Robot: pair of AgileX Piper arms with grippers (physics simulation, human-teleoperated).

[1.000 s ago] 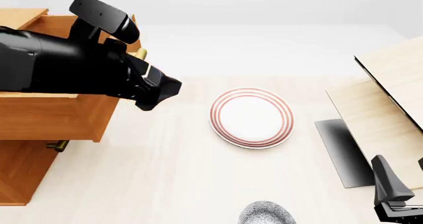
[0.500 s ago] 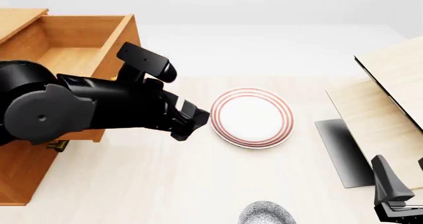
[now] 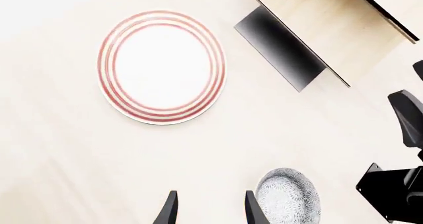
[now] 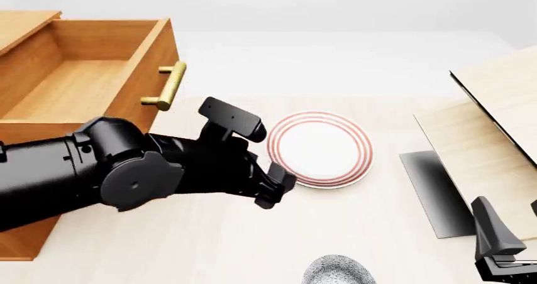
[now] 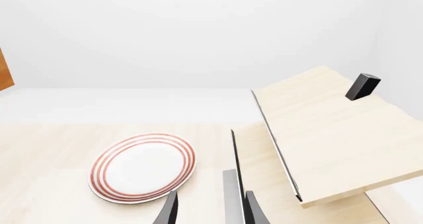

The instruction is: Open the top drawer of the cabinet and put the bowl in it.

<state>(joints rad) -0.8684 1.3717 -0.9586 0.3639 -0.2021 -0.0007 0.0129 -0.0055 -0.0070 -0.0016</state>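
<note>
Closest to the camera, the bowl (image 4: pixel 338 271) sits on the bench (image 4: pixel 210 246) right at the near edge of the front view, speckled and upright, nothing touching it. The right pincer (image 4: pixel 503 249) is parked off to the bowl's right, well clear, and its own camera shows two finger tips with a gap between them and nothing held, so it's open and looks idle. A bit further out, the left pincer (image 4: pixel 273 186) hangs over the bench between the cabinet (image 4: pixel 25 234) and the red-ringed plate (image 4: pixel 320 149), empty, fingers (image 3: pixel 169 213) spread. From its wrist cam the bowl (image 3: pixel 289 200) sits just beside the finger tips, not between them, so I'd guess it's lining up for a grab and needs to shift a little sideways first. The plate is just a bystander but it's near the reach path, so worth not clipping it. Farther back on the left, the top drawer (image 4: pixel 75 76) is pulled well out with its brass handle (image 4: pixel 165 86) sticking forward, box open and bare inside, so the opening part looks done and it's ready to take the bowl. Off to the right is the pale wood structure (image 4: pixel 495 127) with its black panel, not involved.
</note>
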